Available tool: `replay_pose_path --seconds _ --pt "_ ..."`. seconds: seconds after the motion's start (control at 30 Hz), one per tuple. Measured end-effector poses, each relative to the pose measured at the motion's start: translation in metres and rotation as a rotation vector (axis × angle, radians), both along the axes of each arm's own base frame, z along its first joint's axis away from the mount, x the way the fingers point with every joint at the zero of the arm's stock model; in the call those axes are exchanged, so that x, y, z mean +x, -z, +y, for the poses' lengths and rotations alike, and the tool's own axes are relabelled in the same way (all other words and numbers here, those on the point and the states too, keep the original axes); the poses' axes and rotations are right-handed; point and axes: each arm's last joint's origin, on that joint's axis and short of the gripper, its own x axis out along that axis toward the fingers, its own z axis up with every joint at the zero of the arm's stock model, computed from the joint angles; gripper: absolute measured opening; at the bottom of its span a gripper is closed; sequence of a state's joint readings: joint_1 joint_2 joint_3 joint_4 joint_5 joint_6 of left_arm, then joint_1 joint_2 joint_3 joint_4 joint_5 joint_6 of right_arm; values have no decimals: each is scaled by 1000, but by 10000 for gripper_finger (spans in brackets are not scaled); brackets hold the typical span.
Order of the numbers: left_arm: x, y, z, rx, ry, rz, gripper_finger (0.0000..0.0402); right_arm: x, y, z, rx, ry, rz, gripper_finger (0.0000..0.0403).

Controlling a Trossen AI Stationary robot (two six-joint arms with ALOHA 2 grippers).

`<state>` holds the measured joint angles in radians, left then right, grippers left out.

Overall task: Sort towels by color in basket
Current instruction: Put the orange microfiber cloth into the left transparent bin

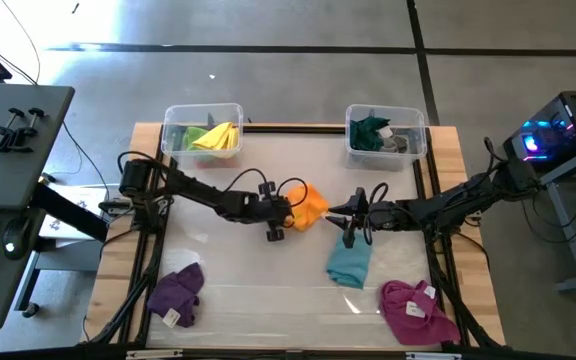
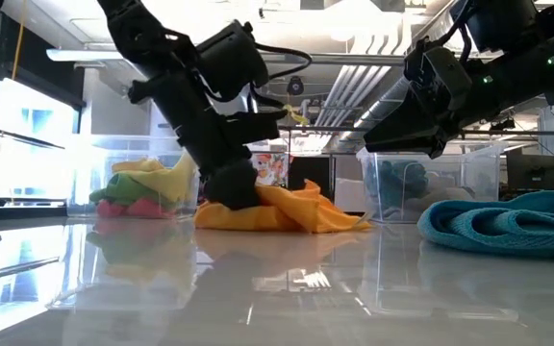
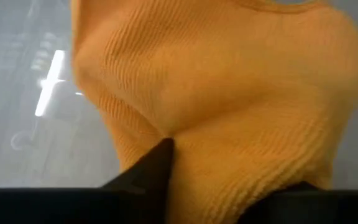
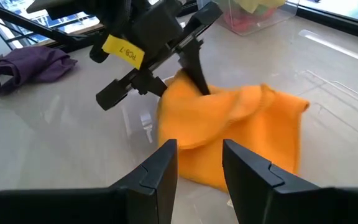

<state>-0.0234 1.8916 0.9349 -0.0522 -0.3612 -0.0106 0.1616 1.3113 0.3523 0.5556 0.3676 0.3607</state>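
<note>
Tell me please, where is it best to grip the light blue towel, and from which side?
The light blue towel lies crumpled on the table's bare part, beside the right gripper, which is open and empty. Probably best: descend from above and pinch its raised upper fold nearest that gripper; the flat edges offer the fingers little to catch.

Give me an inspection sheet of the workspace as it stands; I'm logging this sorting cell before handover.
Surface: glossy white mat on a wooden table; reflective.
Job's things: orange towel mid-table; light blue towel, purple towel, magenta towel loose. Left bin holds yellow, green and pink towels; right bin holds dark teal and grey.
Clutter: nothing seen.
Grippers: left gripper down on the orange towel, fingers closing on its fabric; right gripper open, empty, facing the orange towel, above the light blue one.
Cables: loops on both arms.
Surroundings: desks at either side.
</note>
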Motion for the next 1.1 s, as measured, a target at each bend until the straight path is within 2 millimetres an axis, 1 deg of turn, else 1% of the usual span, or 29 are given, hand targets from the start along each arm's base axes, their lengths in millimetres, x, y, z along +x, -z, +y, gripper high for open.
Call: replay_pose_path --seconds 0.13,0.17,0.23,0.27,0.33,0.4,0.47,0.57,0.63,0.7,0.8,0.87,0.93,1.0,1.1 --pt "-5 -4 -2 2 -8 26 26 0 0 0 -2 0 2 122" --pt "-6 -9 -4 -1 -11 16 15 0 0 0 -3 1 3 122" --pt "-12 -20 -8 14 -20 11 16 0 1 0 -8 11 6 122" --pt "-14 -29 -11 37 -20 -12 19 0 0 -1 -10 16 6 122" --pt "-20 -53 -17 106 -31 -66 20 0 1 -1 -13 22 7 122" --pt "-30 -78 -20 193 -61 -113 12 0 1 -1 -15 24 11 122" --pt "-42 -100 -18 295 -120 -139 5 0 3 -1 -18 28 20 122" --pt "-60 -133 -11 447 -231 -214 5 0 5 -1 -22 31 37 122" --pt "-70 -151 -3 532 -301 -244 5 0 7 -1 -31 46 45 122" --pt "-79 -165 8 595 -370 -251 3 1 9 -1 -32 46 52 122" --pt "-96 -180 32 656 -484 -230 2 1 12 -1 -35 45 66 122" --pt "-107 -183 50 671 -552 -188 1 2 15 -1 -36 45 76 122" --pt "-117 -183 68 663 -619 -142 1 3 18 -1 -39 45 91 122" --pt "-127 -183 89 620 -671 -118 1 4 21 -1 -37 45 94 122" --pt "-143 -182 123 448 -702 -95 1 6 23 0 -37 44 91 122"
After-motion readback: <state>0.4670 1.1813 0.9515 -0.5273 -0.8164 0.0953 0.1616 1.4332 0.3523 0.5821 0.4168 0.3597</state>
